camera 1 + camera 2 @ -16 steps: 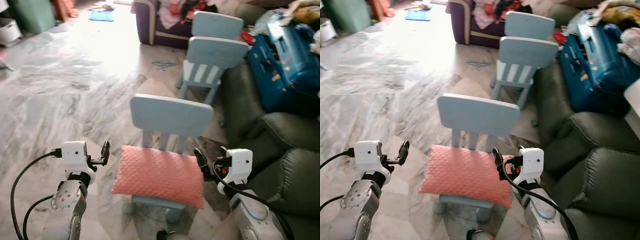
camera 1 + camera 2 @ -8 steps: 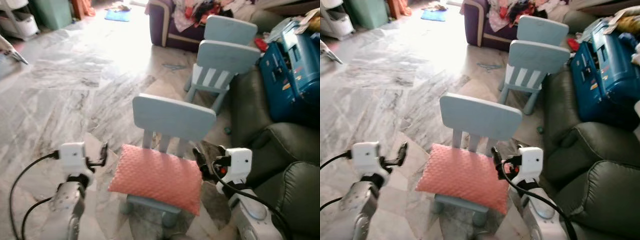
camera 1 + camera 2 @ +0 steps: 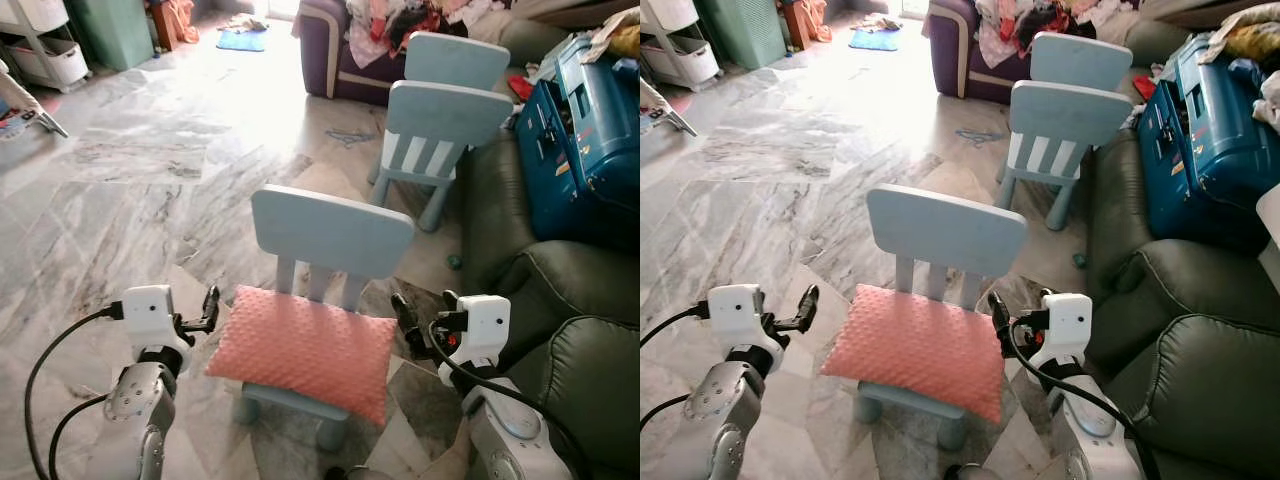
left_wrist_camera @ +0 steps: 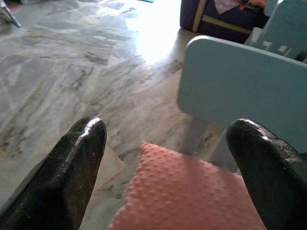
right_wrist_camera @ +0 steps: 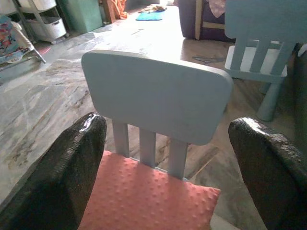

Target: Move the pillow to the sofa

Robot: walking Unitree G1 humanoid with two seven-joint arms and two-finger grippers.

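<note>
At far left, white storage drawers point(image 3: 45, 45) and a green cabinet point(image 3: 108, 28) against the room's edge, pale marble floor point(image 3: 150, 170) spreading wide. Nearer, left claw point(image 3: 209, 309) raised just beside the pillow's left edge, fingers point(image 4: 79, 158) spread apart, gripping nothing. Centre front, salmon-pink dimpled pillow point(image 3: 303, 349) lying flat on the seat of a small light-blue chair point(image 3: 332, 231), overhanging the seat front and both sides, back edge against the backrest slats. Further back, two more light-blue chairs point(image 3: 445, 115) one behind the other, then a purple armchair point(image 3: 345, 50) piled with clothes, a blue mat point(image 3: 242, 40) on the floor to its left. Right of the pillow, right claw point(image 3: 408, 318) just beside its right edge, fingers point(image 5: 72, 167) likewise parted and empty, the chair's backrest framed between them. Far right, dark green sofa point(image 3: 560, 320) with rounded cushions, a blue suitcase point(image 3: 590, 120) resting on its further end.
</note>
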